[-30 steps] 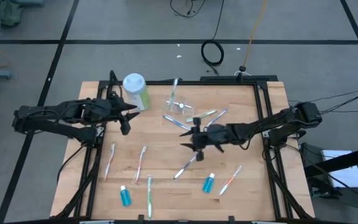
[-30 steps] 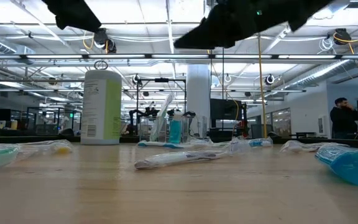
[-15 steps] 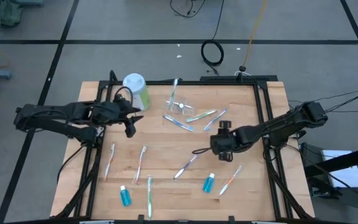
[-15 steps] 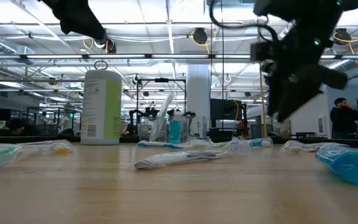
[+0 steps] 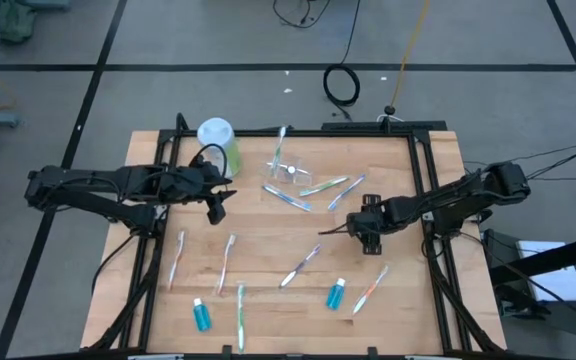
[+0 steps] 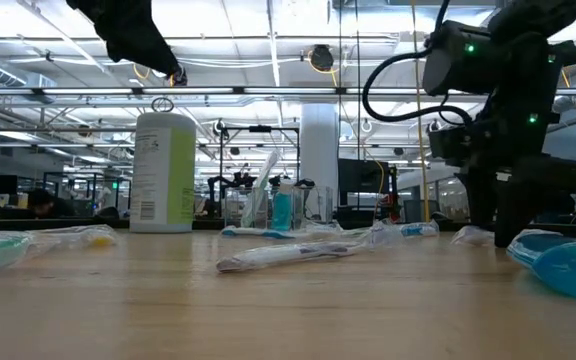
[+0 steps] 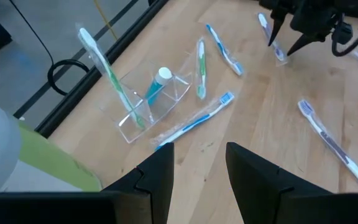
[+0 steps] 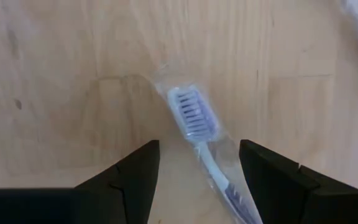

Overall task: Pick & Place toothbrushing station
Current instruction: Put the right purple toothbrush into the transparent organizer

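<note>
A: What is the right gripper (image 8: pixel 194 186) doing over there?

B: It is hanging with its fingers spread wide, pointing straight down at a wrapped toothbrush (image 8: pixel 194 121) with a pale purple head, lying flat on the wooden table (image 5: pixel 268 250). Nothing is between the fingers; the brush head is sitting in the gap below them, and I cannot tell whether they are touching the table.

A: And the left one?

B: The left gripper (image 7: pixel 197 168) is hovering parted and empty near the green and white bottle (image 5: pixel 218 143), looking toward the clear plastic cup (image 7: pixel 157 102), which is standing upright with a green toothbrush (image 7: pixel 114 81) and a blue tube (image 7: pixel 156 84) in it.

A: How is that purple brush going to handle?

B: I am expecting it to be very light and fairly stiff, but thin and lying flush on the wood, so there is little to get under. The clear film wrapper (image 8: pixel 222 168) is looking slick and crinkly, so the pads may be sliding on it.

A: Where would you be gripping?

B: Across the neck or handle just below the head, fingers straddling the narrow width and closing square to the handle.

A: The rest of the set?

B: Other toothbrushes and two blue tubes (image 5: pixel 336 294) are lying scattered, well apart, toward the table's front.
</note>
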Motion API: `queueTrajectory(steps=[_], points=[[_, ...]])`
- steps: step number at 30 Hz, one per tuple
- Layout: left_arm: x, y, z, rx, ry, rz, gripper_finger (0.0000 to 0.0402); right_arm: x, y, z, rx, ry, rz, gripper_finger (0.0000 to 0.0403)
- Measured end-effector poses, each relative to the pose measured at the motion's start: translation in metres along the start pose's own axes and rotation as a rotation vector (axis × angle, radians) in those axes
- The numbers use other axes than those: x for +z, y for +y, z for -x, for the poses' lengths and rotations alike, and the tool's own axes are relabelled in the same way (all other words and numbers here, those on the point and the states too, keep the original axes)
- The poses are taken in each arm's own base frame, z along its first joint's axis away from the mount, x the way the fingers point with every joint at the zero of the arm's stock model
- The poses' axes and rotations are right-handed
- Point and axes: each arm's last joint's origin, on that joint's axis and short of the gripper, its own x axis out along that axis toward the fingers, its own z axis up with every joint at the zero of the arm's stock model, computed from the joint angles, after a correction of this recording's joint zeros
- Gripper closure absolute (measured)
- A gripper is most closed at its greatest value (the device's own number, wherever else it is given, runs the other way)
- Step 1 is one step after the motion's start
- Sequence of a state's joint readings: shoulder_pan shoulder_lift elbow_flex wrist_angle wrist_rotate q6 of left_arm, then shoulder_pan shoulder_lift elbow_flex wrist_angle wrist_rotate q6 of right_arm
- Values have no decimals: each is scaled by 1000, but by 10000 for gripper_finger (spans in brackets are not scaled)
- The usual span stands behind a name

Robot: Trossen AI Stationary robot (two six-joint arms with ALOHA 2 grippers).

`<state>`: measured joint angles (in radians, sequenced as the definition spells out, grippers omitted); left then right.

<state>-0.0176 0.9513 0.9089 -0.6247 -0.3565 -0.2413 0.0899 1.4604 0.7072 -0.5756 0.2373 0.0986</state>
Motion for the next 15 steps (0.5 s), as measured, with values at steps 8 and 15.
queueTrajectory(steps=[8,15], points=[[0,0,1,-1,-3,2,249,-1,-9,-5,169,22,-61,211],[-1,-3,1,-102,22,-1,249,-1,-8,-5,211,24,-57,300]])
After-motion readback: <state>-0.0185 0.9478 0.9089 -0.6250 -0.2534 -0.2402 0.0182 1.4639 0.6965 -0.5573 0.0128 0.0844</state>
